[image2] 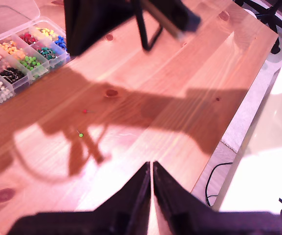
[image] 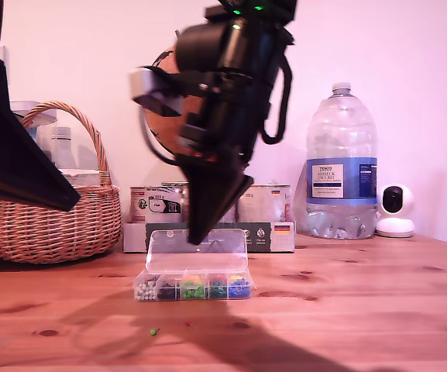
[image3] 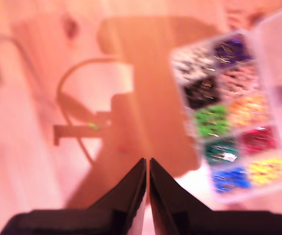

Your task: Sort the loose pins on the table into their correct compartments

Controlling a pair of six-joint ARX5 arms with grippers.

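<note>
Two loose pins, green pin (image: 153,332) and red pin (image: 187,323), are lying on your worktop (image: 347,310) before the organiser box (image: 194,286), while both grippers are hovering, fingers pressed together, the right one clearly nearer.

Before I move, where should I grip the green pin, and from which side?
Grip the green pin by its round head, coming straight down from above. It lies flat on the bare table, apart from the red pin, and its thin shaft gives closed jaws little to hold.

Exterior view sits low at table (image: 362,310) level; both wrist views look down, sharing the organiser box (image2: 18,54).
</note>
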